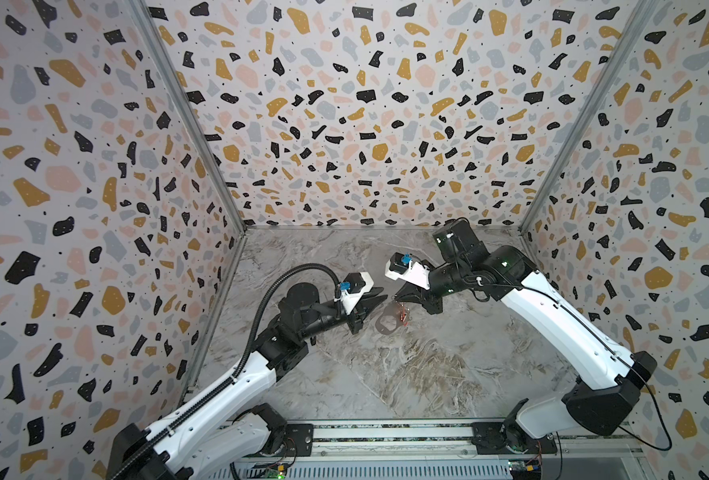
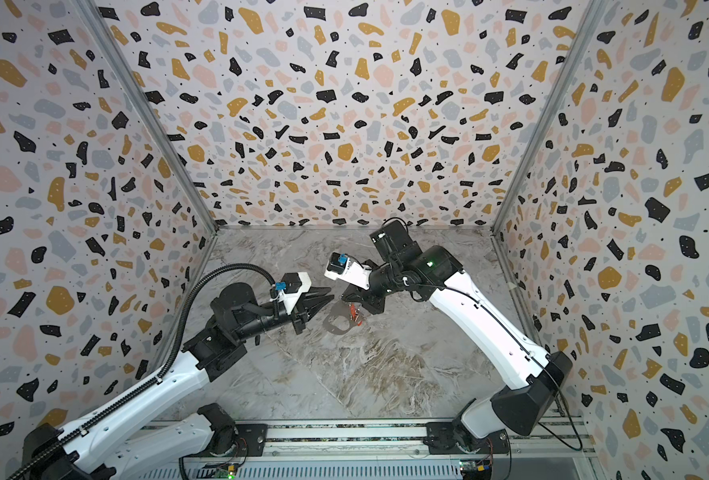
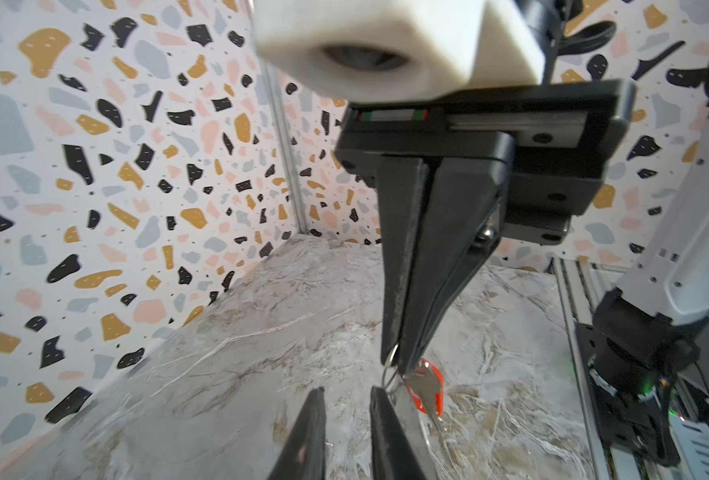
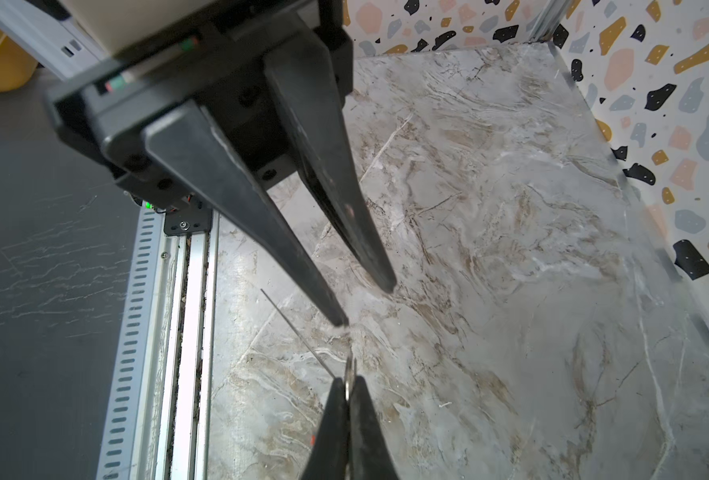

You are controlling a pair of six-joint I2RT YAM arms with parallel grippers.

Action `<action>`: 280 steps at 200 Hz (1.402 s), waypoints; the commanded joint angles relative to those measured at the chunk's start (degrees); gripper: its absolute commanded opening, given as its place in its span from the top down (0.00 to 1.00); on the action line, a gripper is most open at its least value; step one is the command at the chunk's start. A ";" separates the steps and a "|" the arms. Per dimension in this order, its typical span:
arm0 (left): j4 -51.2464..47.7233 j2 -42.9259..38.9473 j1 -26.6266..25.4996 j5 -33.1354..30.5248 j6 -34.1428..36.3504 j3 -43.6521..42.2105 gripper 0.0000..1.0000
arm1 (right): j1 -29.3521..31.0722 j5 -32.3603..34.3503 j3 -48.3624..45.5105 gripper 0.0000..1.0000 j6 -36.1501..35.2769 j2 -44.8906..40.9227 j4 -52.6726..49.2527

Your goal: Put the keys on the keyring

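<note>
Right gripper (image 3: 395, 361) pinches a thin wire ring (image 3: 387, 376) so the tiny silver, red-tagged keys (image 3: 427, 388) dangle just beside the flat dull-grey metal keyring (image 2: 339, 310), likely for threading. Left gripper (image 3: 348, 391), slightly spread, holds nothing.

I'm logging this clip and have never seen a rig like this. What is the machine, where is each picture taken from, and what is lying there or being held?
Two robot arms stand on a rail at the near edge of a marble surface, inside patterned walls. Two pictures look down from overhead and are nearly alike. The other two come from a camera on each arm's wrist, looking along its gripper. The right gripper is shut on a small wire ring, from which the keys with red tags dangle. The left gripper faces it, open and empty. The flat grey keyring shows just under the two gripper tips in both top views. Whether it rests on the marble or hangs, I cannot tell.
</note>
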 commanded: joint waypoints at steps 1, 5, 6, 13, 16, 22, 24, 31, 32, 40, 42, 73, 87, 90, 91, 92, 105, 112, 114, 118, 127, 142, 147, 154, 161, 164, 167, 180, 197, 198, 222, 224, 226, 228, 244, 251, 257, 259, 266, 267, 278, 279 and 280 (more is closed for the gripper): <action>-6.82 2.18 0.34 8.66 6.85 4.30 0.80 | 0.45 -2.13 0.68 1.00 -2.44 -1.37 -0.50; -7.51 2.55 0.39 9.34 7.35 4.79 0.81 | 0.41 -2.28 0.63 1.00 -2.54 -1.28 -0.45; -7.63 2.63 0.36 9.49 7.46 4.97 0.81 | 0.43 -2.34 0.66 1.00 -2.57 -1.28 -0.43; -8.38 3.17 0.33 10.62 8.15 5.59 0.81 | 0.54 -2.59 0.54 1.00 -2.76 -1.04 -0.37; -8.63 3.35 0.30 10.95 8.38 5.81 0.81 | 0.61 -2.58 0.54 1.00 -2.83 -0.97 -0.31; -8.84 3.65 0.34 11.51 8.53 6.00 0.81 | 0.69 -2.66 0.51 1.00 -3.03 -0.93 -0.23; -9.03 3.71 0.34 11.60 8.58 6.06 0.81 | 0.71 -2.70 0.50 1.00 -2.98 -0.99 -0.17; -9.53 3.85 0.34 11.66 8.94 6.28 0.82 | 0.71 -2.75 0.42 1.00 -3.08 -0.95 0.04; -9.56 3.85 0.34 11.66 9.00 6.28 0.82 | 0.72 -2.75 0.42 1.00 -3.07 -0.90 0.08; -9.92 3.91 0.34 11.75 9.19 6.29 0.82 | 0.80 -2.83 0.34 1.00 -3.21 -0.89 0.26; -10.01 3.89 0.34 11.82 9.32 6.29 0.82 | 0.80 -2.88 0.31 1.00 -3.22 -0.92 0.28; -10.47 3.17 0.33 11.49 9.68 5.77 0.85 | 0.82 -3.25 0.11 1.00 -3.74 -0.97 0.73; -10.82 3.06 0.34 11.49 9.77 5.76 0.87 | 0.81 -3.70 0.06 1.00 -4.02 -0.96 0.73; -10.90 3.06 0.35 11.49 9.81 5.76 0.87 | 0.81 -3.78 0.13 1.00 -4.08 -0.93 0.75; -10.91 3.06 0.35 11.49 9.83 5.76 0.88 | 0.80 -3.79 0.09 1.00 -4.10 -0.93 0.74; -10.95 3.06 0.34 11.49 9.85 5.76 0.88 | 0.80 -3.84 0.08 1.00 -4.10 -0.93 0.78; -11.09 3.21 0.34 11.50 9.99 5.83 0.88 | 0.76 -4.32 0.06 1.00 -4.41 -1.02 0.72; -11.16 3.19 0.34 11.53 10.08 5.85 0.89 | 0.80 -4.49 0.02 1.00 -4.46 -1.02 0.73; -11.17 3.16 0.34 11.50 10.15 5.92 0.89 | 0.85 -4.50 -0.05 1.00 -4.46 -1.06 0.68; -11.15 3.15 0.32 11.56 10.25 5.94 0.89 | 0.76 -4.59 -0.03 1.00 -4.52 -1.02 0.76; -11.08 3.21 0.34 11.74 10.34 6.11 0.90 | 0.80 -4.85 -0.03 1.00 -4.62 -1.08 0.73; -10.98 3.32 0.34 11.84 10.37 6.42 0.92 | 0.80 -5.08 -0.27 1.00 -4.63 -1.11 0.86; -10.80 3.32 0.34 11.80 10.33 6.46 0.93 | 0.80 -5.16 -0.29 1.00 -4.63 -1.19 0.88; -10.46 3.32 0.34 11.75 10.08 6.47 0.95 | 0.81 -5.19 -0.44 1.00 -4.63 -1.27 0.99; -9.96 3.37 0.33 11.67 9.66 6.38 0.96 | 0.80 -5.25 -0.55 1.00 -4.63 -1.39 1.18; -9.70 3.41 0.34 11.66 9.43 6.38 0.98 | 0.80 -5.38 -0.68 1.00 -4.63 -1.43 1.17; -9.49 3.41 0.34 11.71 9.22 6.30 0.99 | 0.80 -5.34 -0.66 1.00 -4.60 -1.44 1.23; -7.82 3.41 0.30 11.66 7.98 5.91 1.00 | 0.80 -5.47 -1.02 1.00 -4.29 -1.78 1.89; -2.17 3.11 0.33 11.61 3.97 4.24 1.00 | 0.80 -5.30 -1.66 1.00 -3.82 -2.45 3.01; -1.75 3.04 0.33 11.59 3.66 4.08 1.00 | 0.80 -5.25 -1.72 1.00 -3.83 -2.48 3.10; 9.53 1.79 0.34 9.65 -3.39 0.00 1.00 | 0.72 -4.29 -3.24 1.00 -2.27 -3.78 5.85; 10.28 1.71 0.28 9.36 -3.76 -0.27 1.00 | 0.65 -4.12 -3.33 1.00 -2.20 -3.97 6.12; 11.11 1.60 0.30 9.20 -4.25 -0.58 1.00 | 0.63 -3.97 -3.47 1.00 -2.03 -4.10 6.40; 11.71 1.51 0.29 8.96 -4.63 -0.92 1.00 | 0.63 -3.80 -3.65 1.00 -1.83 -4.25 6.69; 17.43 0.25 0.29 7.28 -7.74 -3.61 1.00 | 0.25 -2.76 -5.11 0.93 -0.18 -5.62 9.15; 19.61 -0.37 0.28 6.70 -8.76 -4.67 1.00 | 0.04 -2.49 -5.92 0.88 0.46 -6.53 10.35; 21.15 -0.89 0.33 6.05 -9.58 -5.52 1.00 | -0.12 -2.21 -6.58 0.85 0.97 -7.11 11.17; 21.54 -1.03 0.29 5.78 -9.88 -5.76 1.00 | -0.15 -2.11 -6.76 0.84 1.09 -7.37 11.49; 23.08 -1.62 0.25 5.06 -10.79 -6.51 1.00 | -0.40 -1.77 -7.60 0.81 1.78 -8.22 12.60; 23.22 -1.65 0.25 4.98 -10.84 -6.57 1.00 | -0.41 -1.73 -7.68 0.80 1.91 -8.44 12.73; 24.65 -2.36 0.25 3.93 -11.79 -7.45 1.00 | -0.66 -0.30 -9.26 0.73 3.41 -9.96 15.12; 24.76 -2.46 0.25 3.84 -11.86 -7.57 1.00 | -0.68 -0.21 -9.39 0.73 3.56 -10.06 15.30; 24.85 -2.51 0.25 3.75 -11.90 -7.63 1.00 | -0.68 -0.12 -9.54 0.72 3.68 -10.28 15.49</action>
